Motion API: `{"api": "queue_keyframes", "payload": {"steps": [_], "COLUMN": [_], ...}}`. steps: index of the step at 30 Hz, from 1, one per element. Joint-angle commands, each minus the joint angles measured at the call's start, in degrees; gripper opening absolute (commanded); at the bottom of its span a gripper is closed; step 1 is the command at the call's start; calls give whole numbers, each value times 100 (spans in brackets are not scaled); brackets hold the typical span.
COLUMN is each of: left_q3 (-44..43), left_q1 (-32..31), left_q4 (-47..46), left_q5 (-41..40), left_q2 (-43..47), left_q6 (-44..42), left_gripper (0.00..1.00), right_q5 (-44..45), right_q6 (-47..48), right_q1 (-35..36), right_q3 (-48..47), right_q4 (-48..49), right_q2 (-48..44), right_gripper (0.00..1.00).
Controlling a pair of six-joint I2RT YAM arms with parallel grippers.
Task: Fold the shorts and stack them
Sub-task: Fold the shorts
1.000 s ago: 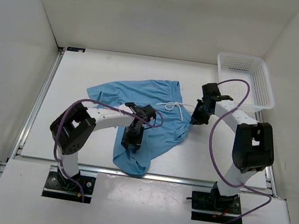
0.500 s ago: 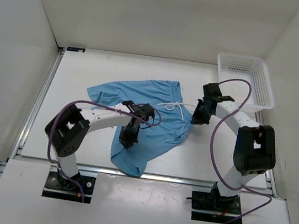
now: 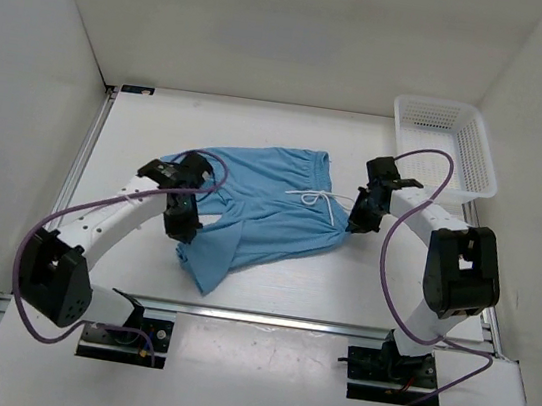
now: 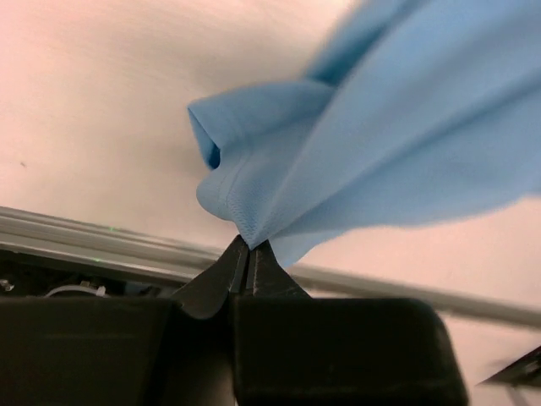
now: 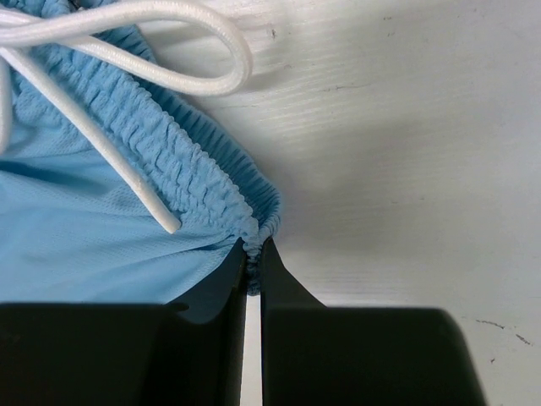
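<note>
The light blue shorts (image 3: 270, 208) lie spread across the middle of the table, waistband to the right with a white drawstring (image 3: 310, 196). My left gripper (image 3: 185, 226) is shut on a fold of the shorts' leg fabric (image 4: 254, 222) at the left side, lifted off the table. My right gripper (image 3: 357, 220) is shut on the ruffled elastic waistband corner (image 5: 254, 228) at the shorts' right edge. One free leg (image 3: 210, 260) lies at the back left.
A white mesh basket (image 3: 445, 147) stands at the back right corner. White walls enclose the table on the left, back and right. A metal rail (image 3: 285, 320) runs along the near edge, in front of both arm bases.
My left gripper closed on the leg fabric and swung left and back, dragging that part of the shorts with it. The right gripper stayed put on the waistband.
</note>
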State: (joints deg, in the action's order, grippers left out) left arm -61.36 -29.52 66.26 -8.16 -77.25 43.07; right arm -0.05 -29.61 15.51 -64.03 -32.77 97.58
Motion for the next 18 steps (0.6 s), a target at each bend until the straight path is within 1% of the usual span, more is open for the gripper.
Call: {"api": "queue_keyframes", "payload": {"steps": [1, 2, 4, 5, 6, 7, 8, 9, 11, 12, 13, 14, 15, 16, 17, 18], "left_q3": [125, -136, -375, -568, -648, -718, -911, -1026, -1245, -1386, -1387, -1387, -1161, -985, -765, -528], "left_q1": [823, 1199, 1474, 1754, 1904, 2071, 2447, 2633, 2837, 2785, 2689, 2540, 2208, 2039, 1890, 1636], "left_q4": [-569, -570, -745, -798, -851, -991, -992, -992, -940, -939, -939, -878, -878, -826, -825, -825], "left_q5": [420, 421, 561, 692, 824, 956, 1044, 1175, 1177, 1177, 1229, 1229, 1229, 1229, 1229, 1229], "left_q2": [-113, -236, -587, -694, -799, -887, -1079, -1151, -1204, -1091, -1003, -819, -731, -643, -433, -309], "left_q6": [-430, -501, -632, -737, -834, -922, -993, -1072, -1073, -1073, -1125, -1125, -995, -889, -775, -617], "left_gripper": [13, 22, 41, 47, 49, 49, 49, 49, 30, 20, 16, 15, 15, 15, 17, 31], "right_q5": [242, 243, 243, 243, 243, 243, 243, 243, 190, 138, 137, 137, 137, 85, 85, 85], "right_q6": [51, 51, 113, 113, 113, 113, 113, 113, 113, 113, 113, 113, 113, 113, 113, 113], "right_q1": [-21, -21, -21, -21, -21, -21, -21, -21, -21, -21, -21, -21, -21, -21, -21, -21], "right_q3": [5, 5, 57, 57, 109, 110, 110, 110, 163, 163, 163, 163, 163, 163, 163, 163], "right_q4": [122, 122, 174, 175, 175, 175, 175, 175, 227, 228, 228, 228, 228, 228, 228, 228], "right_q2": [-204, -204, -204, -204, -204, -204, -204, -204, -204, -204, -265, -266, -266, -266, -266, -266], "right_gripper": [0, 0, 0, 0, 0, 0, 0, 0, 0, 0, 0, 0, 0, 0, 0, 0]}}
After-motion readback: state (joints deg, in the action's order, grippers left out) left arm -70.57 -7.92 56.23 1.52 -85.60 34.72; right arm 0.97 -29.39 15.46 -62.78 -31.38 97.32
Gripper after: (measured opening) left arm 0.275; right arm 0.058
